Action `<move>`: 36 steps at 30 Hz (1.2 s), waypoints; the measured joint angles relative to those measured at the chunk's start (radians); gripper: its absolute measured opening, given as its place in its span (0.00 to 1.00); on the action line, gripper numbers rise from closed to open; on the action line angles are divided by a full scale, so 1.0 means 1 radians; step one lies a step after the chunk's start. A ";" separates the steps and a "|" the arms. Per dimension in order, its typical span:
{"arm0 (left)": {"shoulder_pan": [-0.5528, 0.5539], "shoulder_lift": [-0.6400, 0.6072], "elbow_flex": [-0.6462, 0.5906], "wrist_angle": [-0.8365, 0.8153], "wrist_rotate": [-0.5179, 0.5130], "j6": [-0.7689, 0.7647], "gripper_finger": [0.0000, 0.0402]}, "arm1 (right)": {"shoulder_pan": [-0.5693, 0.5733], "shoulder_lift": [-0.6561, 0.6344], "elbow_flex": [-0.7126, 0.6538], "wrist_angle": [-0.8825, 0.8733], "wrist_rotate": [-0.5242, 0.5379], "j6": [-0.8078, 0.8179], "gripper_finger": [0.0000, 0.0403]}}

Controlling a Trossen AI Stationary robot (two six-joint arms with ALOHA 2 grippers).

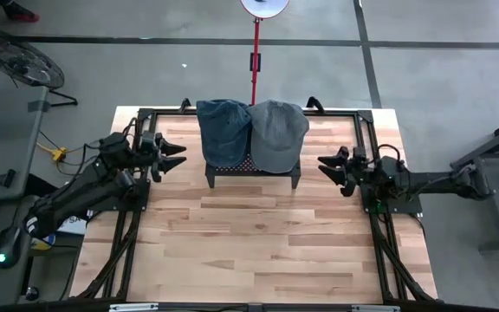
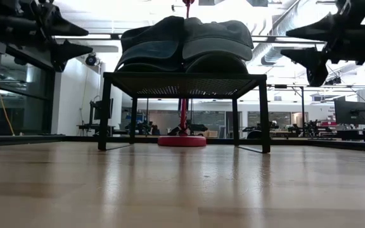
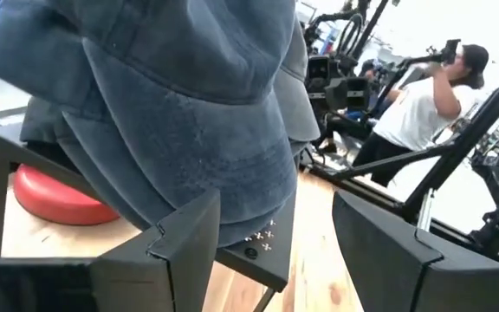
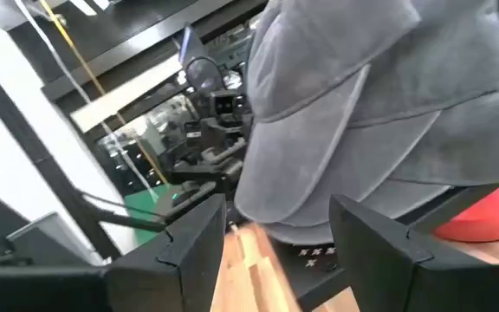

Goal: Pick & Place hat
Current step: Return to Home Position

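Observation:
Two caps lie side by side on a small black mesh stand (image 1: 251, 170) at the table's far middle: a blue denim hat (image 1: 223, 128) on the left and a grey hat (image 1: 278, 132) on the right, brims toward the near edge. My left gripper (image 1: 177, 156) stands open to the left of the stand, pointing level at the blue hat (image 3: 180, 113). My right gripper (image 1: 326, 165) stands open to the right of the stand, pointing at the grey hat (image 4: 379, 104). Neither touches anything.
A red pole on a round red base (image 2: 182, 140) stands behind the stand. A black frame (image 1: 258, 111) runs along the table's edges. Bare wooden table (image 1: 258, 251) spreads toward the near edge. A person (image 3: 414, 104) stands in the room beyond the table.

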State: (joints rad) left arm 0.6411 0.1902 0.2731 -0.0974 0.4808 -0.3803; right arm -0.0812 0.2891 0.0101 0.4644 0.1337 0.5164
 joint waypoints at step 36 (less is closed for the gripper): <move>-0.582 -0.157 -0.258 0.131 -0.640 0.036 0.55 | -0.009 -0.049 0.001 -0.133 -0.013 -0.049 0.50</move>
State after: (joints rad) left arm 0.0589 0.0327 0.0147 0.0334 -0.1597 -0.3440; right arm -0.0898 0.2401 0.0113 0.3310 0.1205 0.4678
